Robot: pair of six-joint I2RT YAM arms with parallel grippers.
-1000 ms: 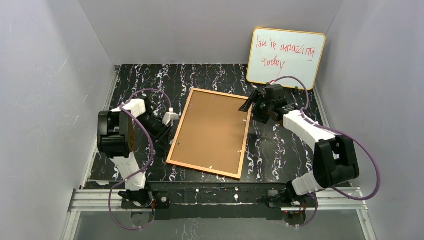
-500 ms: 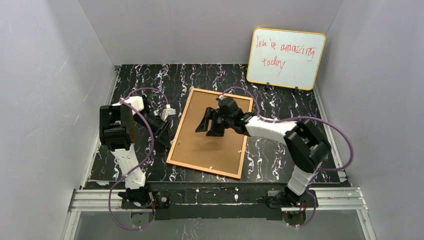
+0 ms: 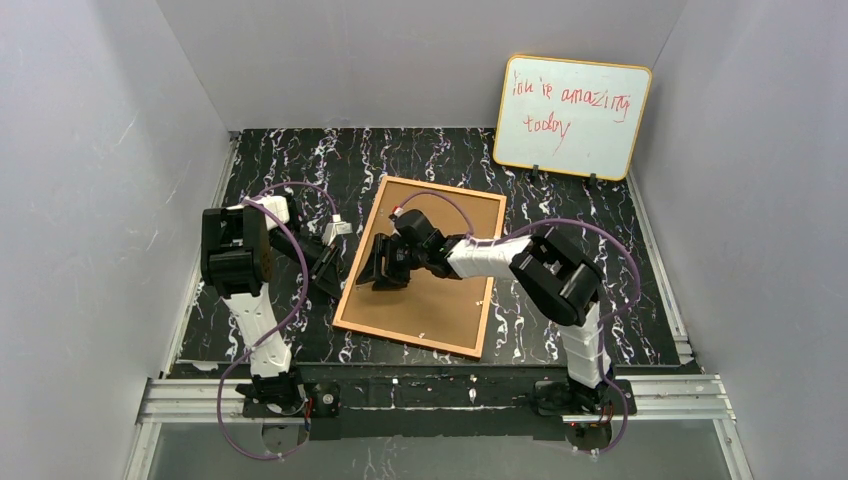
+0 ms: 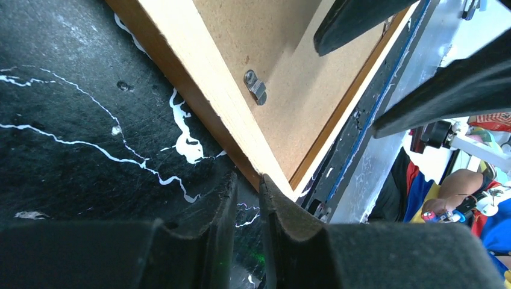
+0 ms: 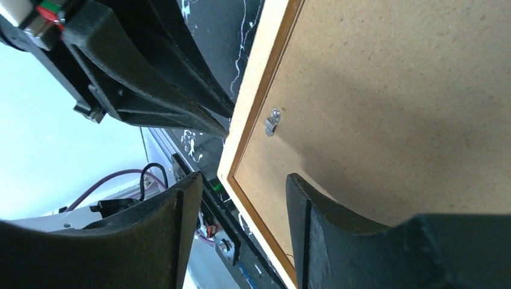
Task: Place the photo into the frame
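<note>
The frame (image 3: 440, 312) lies flat on the black marbled table, its plain brown board back up. The photo is out of view. My right gripper (image 3: 384, 268) reaches across the board to the frame's left edge. It is open, both fingers over the board (image 5: 391, 90) inside the rim. A small metal turn clip (image 5: 272, 122) sits just ahead of it. My left gripper (image 3: 336, 280) is low on the table against that same edge. Its jaws (image 4: 248, 180) are open by only a narrow slit, with nothing between them, and one fingertip touches the frame's rim (image 4: 223, 102).
A yellow-edged whiteboard (image 3: 572, 115) with red handwriting leans on the back wall at the right. Grey walls close in the left, right and back sides. A metal rail (image 3: 440, 392) runs along the near edge by the arm bases.
My right arm has swung from the frame's far right corner across the board to its left edge, its jaws narrowing. My left gripper has closed down to a slit.
</note>
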